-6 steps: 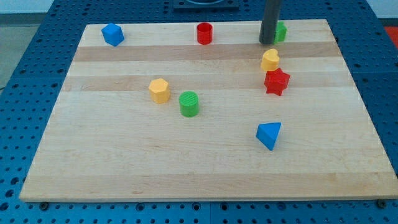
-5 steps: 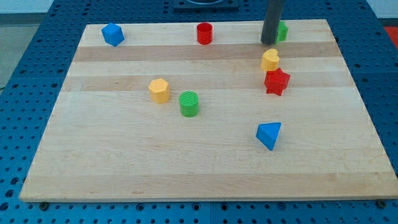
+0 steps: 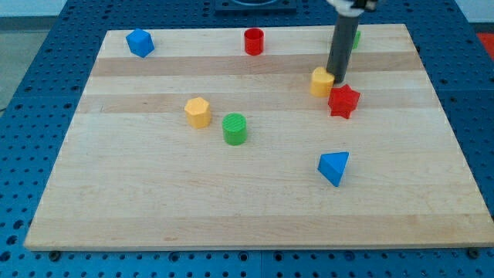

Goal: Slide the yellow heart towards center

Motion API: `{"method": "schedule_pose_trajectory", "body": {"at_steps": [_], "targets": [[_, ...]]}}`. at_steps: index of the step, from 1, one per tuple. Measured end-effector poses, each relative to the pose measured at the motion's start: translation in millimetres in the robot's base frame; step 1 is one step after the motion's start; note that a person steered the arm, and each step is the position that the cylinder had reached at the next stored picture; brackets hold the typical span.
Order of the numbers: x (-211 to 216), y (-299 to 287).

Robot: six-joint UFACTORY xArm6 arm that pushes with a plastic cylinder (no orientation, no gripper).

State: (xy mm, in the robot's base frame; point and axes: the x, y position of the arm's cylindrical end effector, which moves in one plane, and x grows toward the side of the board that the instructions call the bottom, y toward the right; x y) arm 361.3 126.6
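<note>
The yellow heart lies on the wooden board at the upper right, just up-left of the red star. My tip stands against the heart's right side, between the heart and the star's top. The rod rises from there toward the view's top and partly hides a green block near the top edge.
A blue block sits at the top left and a red cylinder at the top middle. A yellow hexagonal block and a green cylinder lie left of centre. A blue triangular block lies lower right.
My tip has moved from beside the green block to the heart's right side. The yellow heart has shifted a little to the left and down. The green block has shifted a little to the right. Other blocks have not moved.
</note>
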Motion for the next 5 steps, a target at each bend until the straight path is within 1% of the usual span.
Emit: {"method": "schedule_pose_trajectory", "body": {"at_steps": [1, 2, 3, 5], "targets": [[14.8, -6.1], [16.8, -69.2], [16.7, -111.3], [16.8, -125.0]]}}
